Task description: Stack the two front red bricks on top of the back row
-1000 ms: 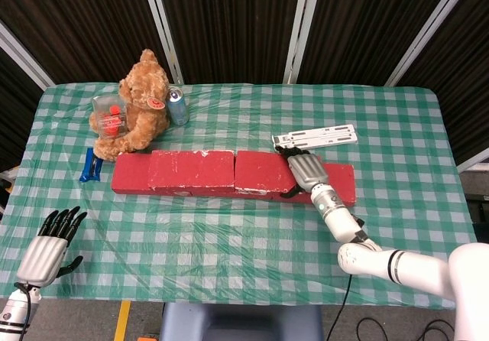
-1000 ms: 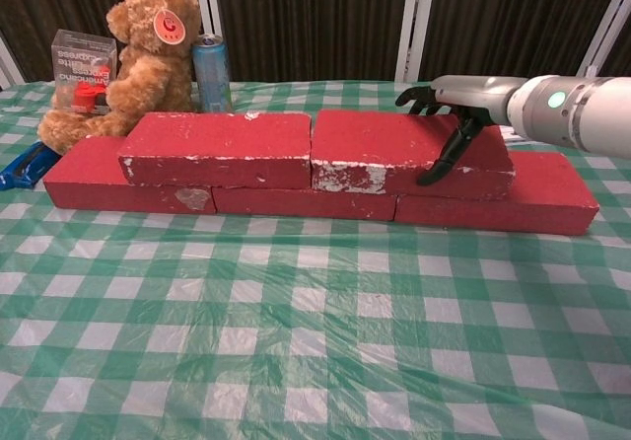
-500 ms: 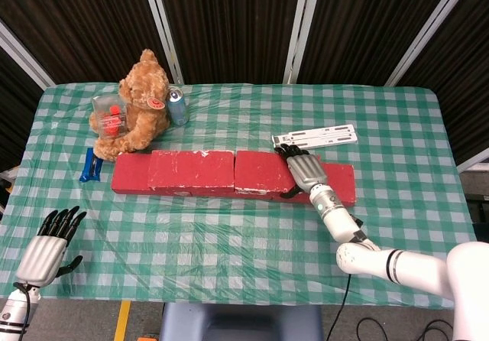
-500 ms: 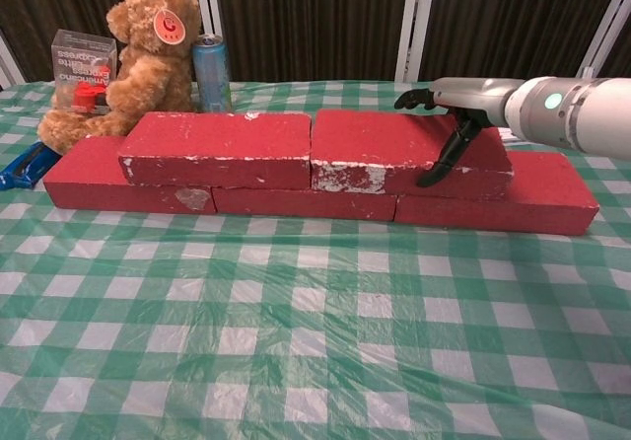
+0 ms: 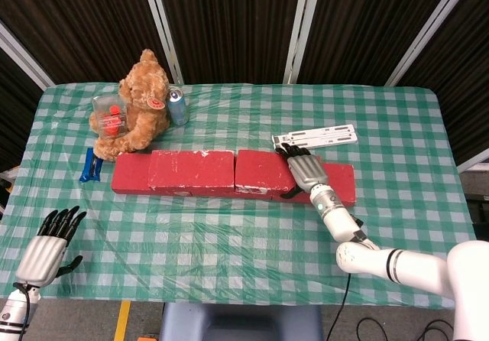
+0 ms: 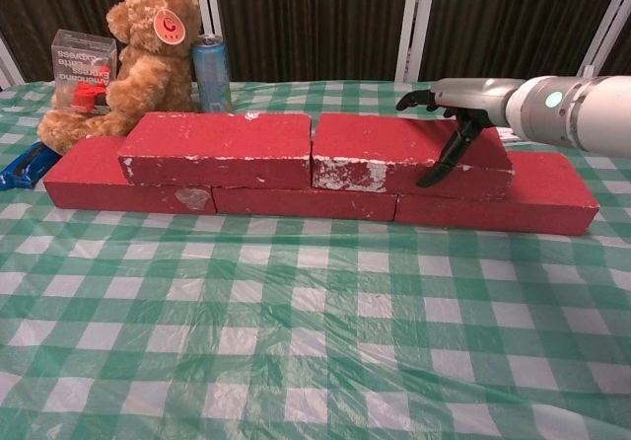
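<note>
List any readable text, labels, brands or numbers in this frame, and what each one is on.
Nothing can be read with confidence.
Clear box beside the teddy bear: white lettering, mirrored or blurred, not legible.
Round orange tag on the bear's ear: a white mark, no readable words.
Blue can: no readable print.
White flat plate behind the bricks: markings too small to read.
Red bricks: only white scuffs, no text.

The right robot hand (image 6: 455,114) has nudged the right top brick (image 6: 409,152) slightly rightward, opening a small gap.
</note>
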